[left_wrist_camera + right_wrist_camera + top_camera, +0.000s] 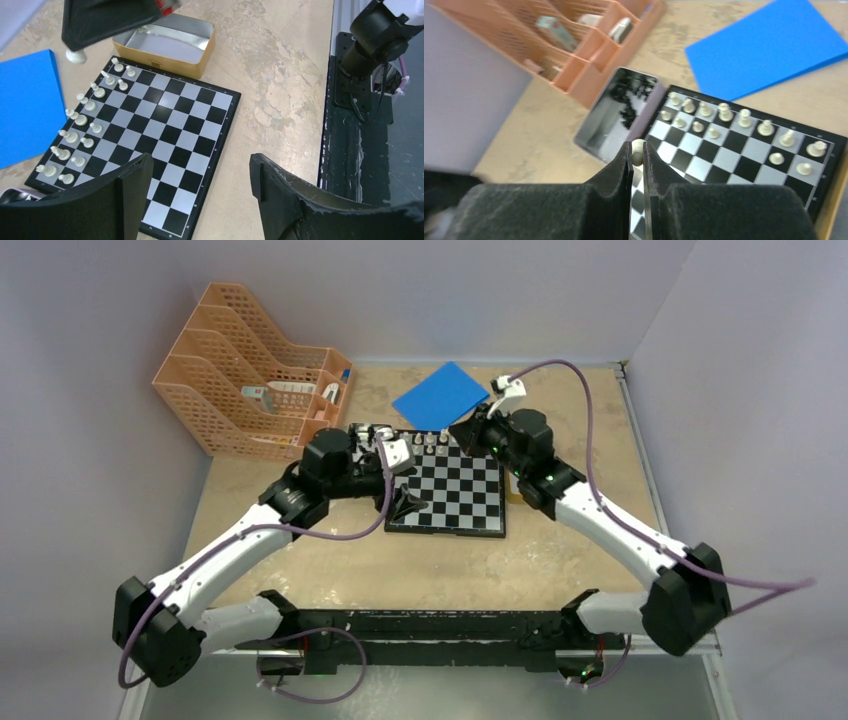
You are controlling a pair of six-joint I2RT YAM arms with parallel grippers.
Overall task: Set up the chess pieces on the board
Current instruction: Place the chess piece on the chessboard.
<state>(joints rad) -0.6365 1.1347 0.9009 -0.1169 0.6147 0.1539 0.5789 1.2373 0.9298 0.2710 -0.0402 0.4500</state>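
An orange file rack [250,395] stands at the far left corner of the table [590,420], with a few small items in its slots that are too small to identify. A plain blue sheet [440,395] lies flat near the far edge, one corner pointing at the board [470,505], which sits mid-table.

Both arms reach in over the board. The left gripper [200,167] hangs above its left side, jaws well apart with nothing between them. The right gripper [636,146] hovers above about the middle of the board's far edge, jaws pressed together on a cream piece [76,56].

A gold tin lies just beside the board's right edge, lid off, showing a shiny silver floor. A dark tin [596,127] lies against the board's left edge at its far corner and holds a cluster of black pieces [629,100] on a mirror-like bottom.

The board is flat, with black and white checks inside a thin black frame. The white pieces [725,111] stand upright in two rows along its far edge, one to a square. The outer row runs the full width, and the inner row of smaller round-headed figures has a gap of two squares in its middle.
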